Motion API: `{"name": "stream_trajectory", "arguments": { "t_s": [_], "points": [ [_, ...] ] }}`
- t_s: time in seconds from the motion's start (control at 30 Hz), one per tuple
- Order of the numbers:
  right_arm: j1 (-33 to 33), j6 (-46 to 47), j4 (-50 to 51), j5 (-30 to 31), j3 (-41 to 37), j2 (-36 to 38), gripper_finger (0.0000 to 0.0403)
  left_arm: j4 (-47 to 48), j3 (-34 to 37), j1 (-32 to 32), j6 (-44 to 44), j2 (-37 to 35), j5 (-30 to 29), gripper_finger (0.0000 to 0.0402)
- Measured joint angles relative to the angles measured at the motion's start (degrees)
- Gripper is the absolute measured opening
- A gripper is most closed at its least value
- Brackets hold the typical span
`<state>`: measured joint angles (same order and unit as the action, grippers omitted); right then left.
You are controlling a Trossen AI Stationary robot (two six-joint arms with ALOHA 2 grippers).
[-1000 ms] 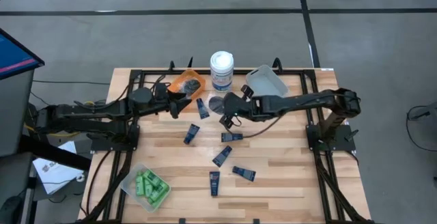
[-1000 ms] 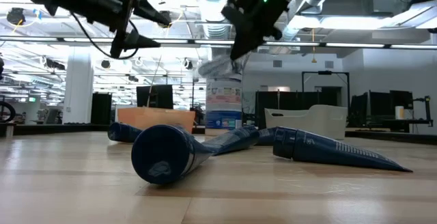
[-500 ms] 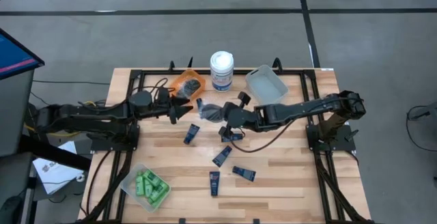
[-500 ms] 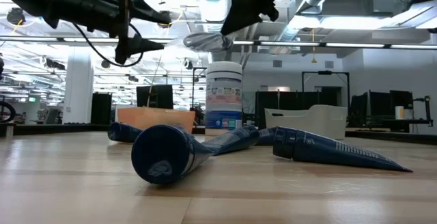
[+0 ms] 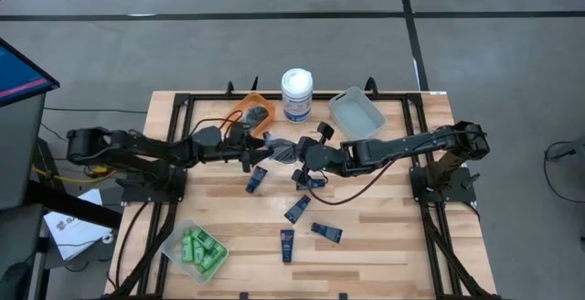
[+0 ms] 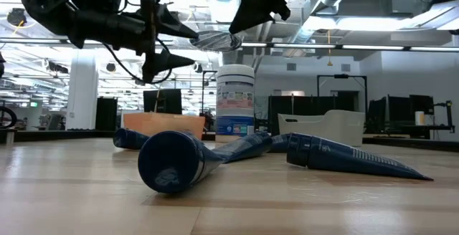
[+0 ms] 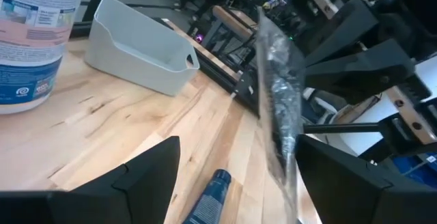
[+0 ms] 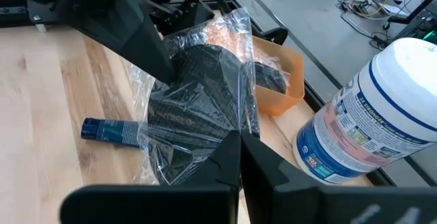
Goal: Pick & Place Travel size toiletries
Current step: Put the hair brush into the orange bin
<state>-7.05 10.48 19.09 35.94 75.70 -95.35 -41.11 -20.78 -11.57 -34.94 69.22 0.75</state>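
Your left arm stretches low from the counter's left edge toward the middle; its left hand (image 5: 254, 148) is spread open, fingers (image 6: 174, 45) either side of the bagged item without closing on it. Green bottles (image 5: 201, 249) sit in the clear bin (image 5: 178, 234) near the front left corner. The flat dark item is wrapped in a crinkly clear bag, held up off the counter (image 5: 384, 236) just in front of the orange bin (image 5: 239, 110) at the back. Your right hand (image 5: 294, 152) is clamped on the bag's edge, arm reaching in level from the right edge. Navy tubes (image 5: 294, 209) lie scattered mid-counter toward the front. The white tub (image 5: 296, 93) and grey bin (image 5: 358, 112) stand at the back edge.
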Motion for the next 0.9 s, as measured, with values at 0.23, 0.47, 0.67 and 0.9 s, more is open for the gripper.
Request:
{"name": "stream_trajectory", "arguments": {
  "t_s": [0.23, 0.47, 0.67, 0.9],
  "points": [
    [0.0, -0.59, 0.02, 0.0, 0.04, 0.0, 0.0, -2.91, 0.0, 0.0, -0.02, 0.98, 1.11, 0.02],
    [-0.03, -4.4, -0.6, -0.04, 0.07, 0.02, 0.0, -3.24, 0.0, 0.0, -0.04, 0.8, 1.11, 0.0061],
    [-0.06, -8.42, -0.63, -0.02, 0.07, 0.02, 0.0021, -3.29, 0.0, 0.0, -0.07, 0.8, 1.13, 0.0012],
    [-1.46, -11.98, 5.25, 0.04, 0.09, 1.04, 0.0126, -3.32, 0.0, -0.33, 0.02, 0.8, 0.66, 0.0004]
  ]
}}
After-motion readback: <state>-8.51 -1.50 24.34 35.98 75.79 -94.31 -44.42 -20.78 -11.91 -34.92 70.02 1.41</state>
